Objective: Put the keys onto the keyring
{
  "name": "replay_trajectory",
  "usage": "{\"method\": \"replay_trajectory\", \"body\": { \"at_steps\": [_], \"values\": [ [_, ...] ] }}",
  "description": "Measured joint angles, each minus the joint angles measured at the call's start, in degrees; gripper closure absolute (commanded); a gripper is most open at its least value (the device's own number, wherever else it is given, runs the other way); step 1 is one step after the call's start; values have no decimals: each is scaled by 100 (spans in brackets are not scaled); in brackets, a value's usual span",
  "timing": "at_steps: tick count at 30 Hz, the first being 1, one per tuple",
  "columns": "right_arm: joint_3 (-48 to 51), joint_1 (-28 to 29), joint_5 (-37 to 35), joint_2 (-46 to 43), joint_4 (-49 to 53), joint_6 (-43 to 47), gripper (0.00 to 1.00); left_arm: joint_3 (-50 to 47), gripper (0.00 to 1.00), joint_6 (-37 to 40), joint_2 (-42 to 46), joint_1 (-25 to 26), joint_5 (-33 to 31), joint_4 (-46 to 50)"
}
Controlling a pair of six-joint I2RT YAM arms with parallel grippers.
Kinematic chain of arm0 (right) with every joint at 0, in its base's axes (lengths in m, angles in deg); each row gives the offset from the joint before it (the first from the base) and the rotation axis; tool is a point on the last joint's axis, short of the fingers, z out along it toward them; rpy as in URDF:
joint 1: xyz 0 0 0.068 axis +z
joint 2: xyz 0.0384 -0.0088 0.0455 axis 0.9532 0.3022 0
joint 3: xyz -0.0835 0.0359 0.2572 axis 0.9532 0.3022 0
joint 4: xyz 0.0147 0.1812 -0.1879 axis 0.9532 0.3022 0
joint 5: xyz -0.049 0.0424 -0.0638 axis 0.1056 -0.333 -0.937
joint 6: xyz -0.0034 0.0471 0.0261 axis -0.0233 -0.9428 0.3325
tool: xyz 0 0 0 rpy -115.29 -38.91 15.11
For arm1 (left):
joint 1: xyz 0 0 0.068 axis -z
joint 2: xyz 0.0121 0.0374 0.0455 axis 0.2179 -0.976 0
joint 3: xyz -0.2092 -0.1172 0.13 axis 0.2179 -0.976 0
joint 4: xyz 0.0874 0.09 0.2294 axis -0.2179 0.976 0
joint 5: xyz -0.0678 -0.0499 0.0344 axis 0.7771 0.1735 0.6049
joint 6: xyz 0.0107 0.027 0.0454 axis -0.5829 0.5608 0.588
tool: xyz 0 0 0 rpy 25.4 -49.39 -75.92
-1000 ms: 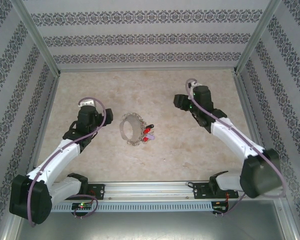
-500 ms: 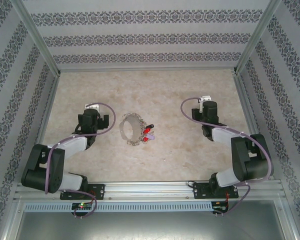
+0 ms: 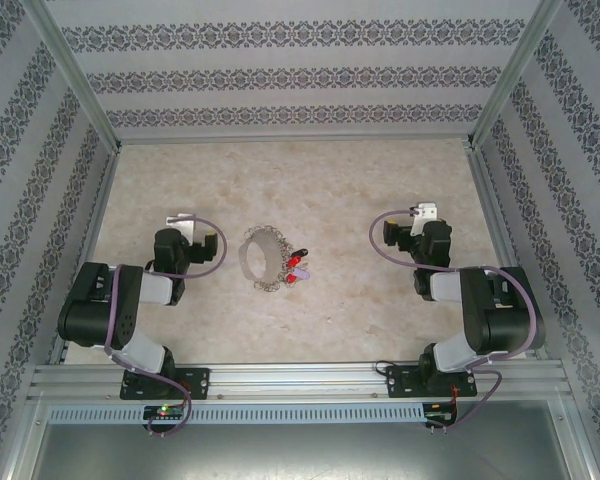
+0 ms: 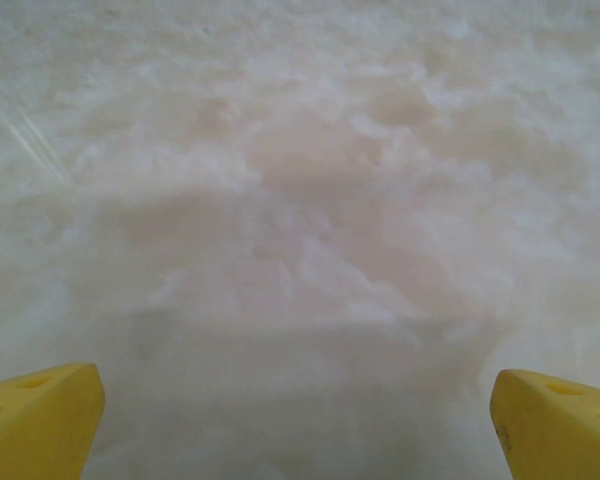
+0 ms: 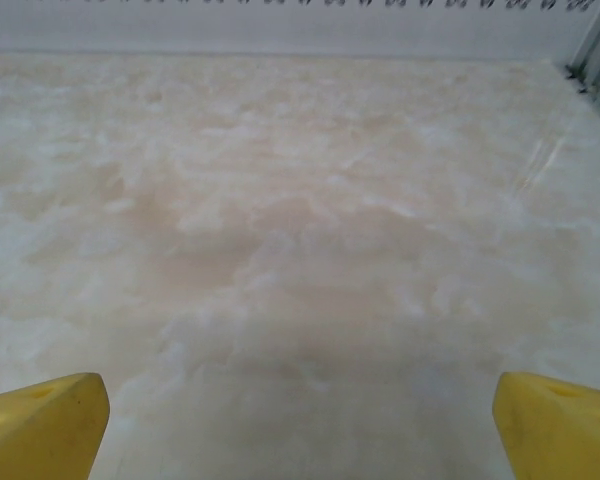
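The keyring (image 3: 262, 257), a thin silver loop strung with small rings, lies flat at the middle of the table. The keys' red tags (image 3: 297, 264) lie bunched against its right side, one solid red (image 3: 292, 279). Whether they hang on the loop is too small to tell. My left gripper (image 3: 184, 238) sits low to the left of the ring, a good gap away. My right gripper (image 3: 410, 231) sits farther off to the right. In the left wrist view the gripper (image 4: 298, 425) is open over bare table. In the right wrist view the gripper (image 5: 300, 425) is likewise open, with nothing between its yellow fingertips (image 5: 42, 425).
The pale marble-patterned tabletop (image 3: 330, 190) is enclosed by patterned walls (image 3: 290, 80) at the back and both sides. Both arms are folded back close to their bases (image 3: 150, 375). The back wall's foot (image 5: 280, 35) shows at the top of the right wrist view.
Both arms have drawn back and folded toward their bases, and the grippers have come down low over the table. The keyring and red tags have not moved.
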Motion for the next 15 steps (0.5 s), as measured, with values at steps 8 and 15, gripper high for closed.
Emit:
{"method": "replay_trajectory", "body": {
  "at_steps": [8, 15],
  "values": [
    [-4, 96, -186, -2, -48, 2, 2, 162, 0, -83, 2, -39, -83, -7],
    [-4, 94, -205, -2, -44, 2, 2, 162, 0, -85, 2, -39, -83, 4]
  ]
}}
